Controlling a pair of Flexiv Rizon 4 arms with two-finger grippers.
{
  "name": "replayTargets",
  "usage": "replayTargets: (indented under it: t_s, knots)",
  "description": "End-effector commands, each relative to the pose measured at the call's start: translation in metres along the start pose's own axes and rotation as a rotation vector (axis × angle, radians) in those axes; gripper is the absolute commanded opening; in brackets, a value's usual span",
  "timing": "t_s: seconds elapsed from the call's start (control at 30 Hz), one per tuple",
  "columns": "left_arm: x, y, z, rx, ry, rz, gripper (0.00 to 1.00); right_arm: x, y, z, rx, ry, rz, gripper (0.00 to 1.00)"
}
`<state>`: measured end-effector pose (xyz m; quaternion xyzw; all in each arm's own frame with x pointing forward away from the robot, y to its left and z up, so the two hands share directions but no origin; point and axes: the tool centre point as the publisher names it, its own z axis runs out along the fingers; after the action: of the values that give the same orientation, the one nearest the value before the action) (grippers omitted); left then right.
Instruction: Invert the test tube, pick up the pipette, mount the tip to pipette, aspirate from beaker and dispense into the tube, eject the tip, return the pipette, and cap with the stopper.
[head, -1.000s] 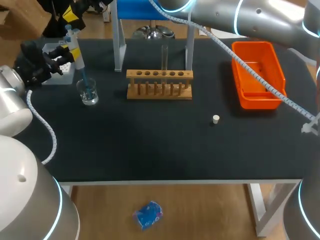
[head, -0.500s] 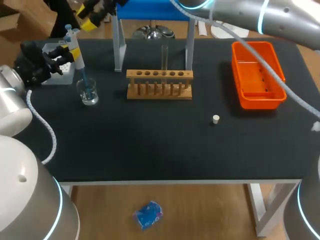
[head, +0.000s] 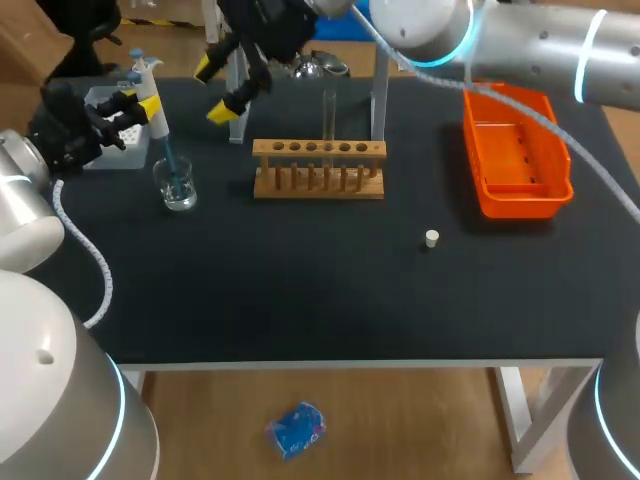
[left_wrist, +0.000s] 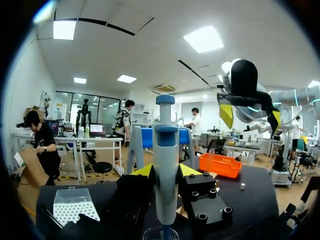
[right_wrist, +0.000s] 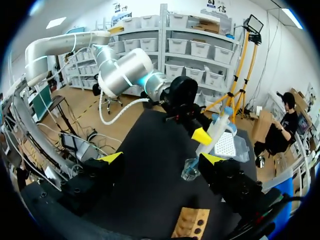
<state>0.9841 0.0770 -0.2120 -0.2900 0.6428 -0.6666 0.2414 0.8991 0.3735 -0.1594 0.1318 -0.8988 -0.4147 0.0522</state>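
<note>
One thing only the head view is showing: the tube (head: 328, 115) standing in the rack (head: 318, 168) near the bench's (head: 300, 290) rear edge. Stopper (head: 431, 238) is lying loose nearer the right edge. Left wrist view is showing the left gripper (left_wrist: 166, 172) clamping the pipette (left_wrist: 165, 150), tip down in the beaker (head: 177, 185) by the left rear corner. Right gripper (right_wrist: 162, 159) is hanging with fingers wide apart.

Pipette (head: 155, 122) lower tip sits inside beaker (head: 177, 185), blurred through the glass. Liquid level in beaker too small to tell. Left wrist view cuts beaker off at the edge, so only its rim shows. Right wrist view cuts off most of rack (right_wrist: 192, 225) near beaker.
</note>
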Motion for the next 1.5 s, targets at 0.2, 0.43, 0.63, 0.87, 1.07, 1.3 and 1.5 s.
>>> replayTargets:
  t_s: [0.2, 0.43, 0.63, 0.87, 1.07, 1.3, 1.5]
  knots:
    - [0.000, 0.000, 0.001, 0.002, 0.000, 0.000, 0.00, 0.039, -0.037, 0.006, -0.037, -0.160, 0.067, 1.00]
    - [0.000, 0.000, 0.001, 0.002, 0.000, 0.000, 0.00, 0.052, -0.059, 0.007, -0.049, -0.198, 0.104, 1.00]
    - [0.000, 0.000, 0.001, 0.002, 0.000, 0.000, 0.00, 0.056, -0.064, 0.003, -0.043, -0.230, 0.111, 1.00]
    - [0.000, 0.000, 0.001, 0.002, 0.000, 0.000, 0.00, 0.056, -0.064, 0.003, -0.043, -0.230, 0.111, 1.00]
    - [0.000, 0.000, 0.001, 0.002, 0.000, 0.000, 0.00, 0.056, -0.064, 0.003, -0.043, -0.230, 0.111, 1.00]
    - [0.000, 0.000, 0.001, 0.002, 0.000, 0.000, 0.00, 0.055, -0.066, 0.004, -0.028, -0.240, 0.119, 1.00]
    - [0.000, 0.000, 0.001, 0.002, 0.000, 0.000, 0.00, 0.062, -0.086, 0.005, 0.029, -0.310, 0.153, 1.00]
